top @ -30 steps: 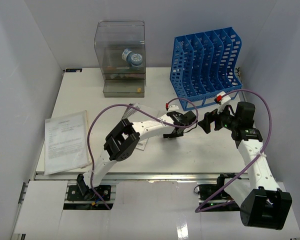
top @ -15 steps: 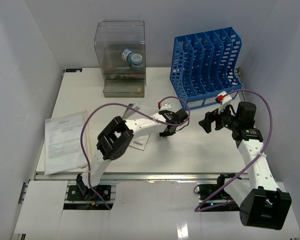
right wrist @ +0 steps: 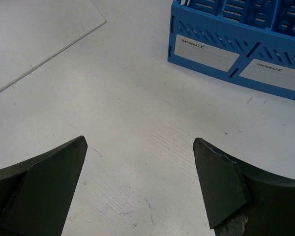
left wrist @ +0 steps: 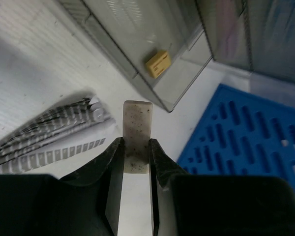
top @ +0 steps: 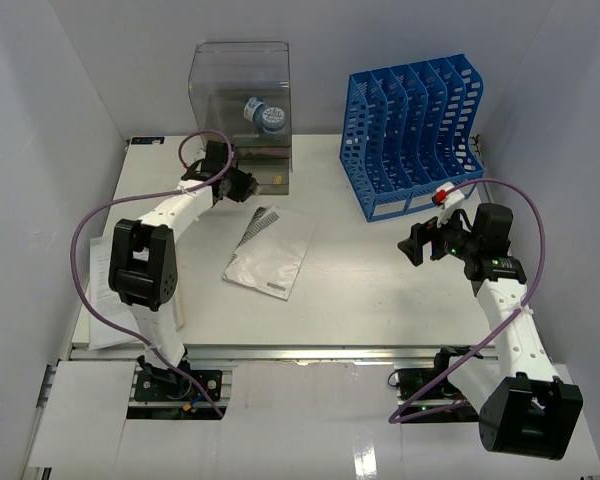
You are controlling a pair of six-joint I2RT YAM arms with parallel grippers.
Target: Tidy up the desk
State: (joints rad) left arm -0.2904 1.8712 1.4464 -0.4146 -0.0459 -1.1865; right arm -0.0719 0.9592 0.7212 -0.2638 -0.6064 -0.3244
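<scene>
The white desk point(top: 380, 300) carries everything. My left gripper point(top: 245, 186) hovers at the back left, just in front of the clear drawer box point(top: 240, 115). In the left wrist view this gripper point(left wrist: 136, 147) is shut on a small white speckled block point(left wrist: 137, 123), which sticks out past the fingertips above the desk. My right gripper point(top: 412, 245) hangs open over bare desk in front of the blue file rack point(top: 415, 130). The right wrist view shows its jaws point(right wrist: 140, 182) wide apart with nothing between them.
A striped booklet point(top: 270, 250) lies mid-desk and shows below the left jaws point(left wrist: 49, 132). A printed sheet point(top: 130, 285) rests at the left edge. The drawer box holds a tape roll point(top: 265, 115) and a yellow piece point(left wrist: 158, 63). The file rack's labelled base point(right wrist: 241, 54) stands ahead of the right gripper.
My left arm has swung from the desk's middle to the back left, by the drawer box, its jaws having narrowed onto the white block. The right arm has stayed put.
</scene>
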